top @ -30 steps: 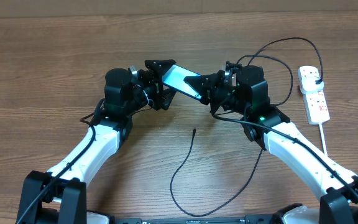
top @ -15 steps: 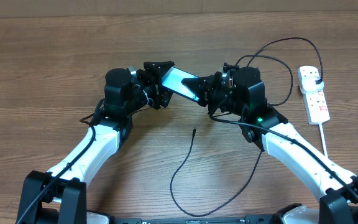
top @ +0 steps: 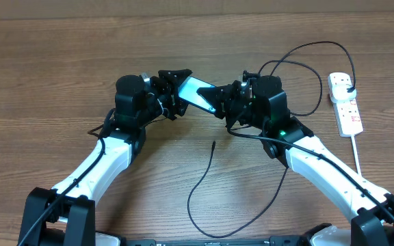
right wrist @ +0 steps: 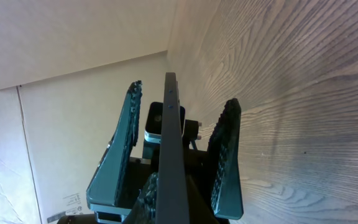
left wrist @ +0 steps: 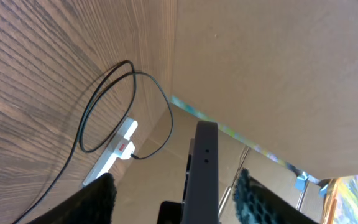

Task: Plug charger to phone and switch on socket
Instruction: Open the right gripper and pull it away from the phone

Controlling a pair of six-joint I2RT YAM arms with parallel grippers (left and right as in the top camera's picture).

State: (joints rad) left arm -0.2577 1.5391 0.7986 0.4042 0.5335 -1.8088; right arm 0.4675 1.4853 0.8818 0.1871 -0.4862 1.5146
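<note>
The phone (top: 195,90), its cyan screen lit, is held off the table between the two arms. My right gripper (top: 219,102) is shut on its right end; in the right wrist view the phone (right wrist: 169,137) runs edge-on out of that gripper (right wrist: 169,202). My left gripper (top: 176,85) straddles the other end, open. Its fingers (left wrist: 101,199) stand clear of the phone (left wrist: 202,168) on both sides. The charger lies as a thin black cable (top: 195,188) with its connector tip (top: 214,143) free on the table. Its plug (top: 348,86) sits in the socket (top: 347,109) at the far right.
The black cable loops behind the right arm (top: 306,58) on its way to the power strip. A white cord (top: 356,150) runs from the strip toward the front edge. A cardboard wall (left wrist: 278,74) borders the far side of the wooden table (top: 60,68).
My left gripper's jaws have narrowed around the phone's end. The right arm has carried the phone slightly left, deeper between them. The cable has not moved.
</note>
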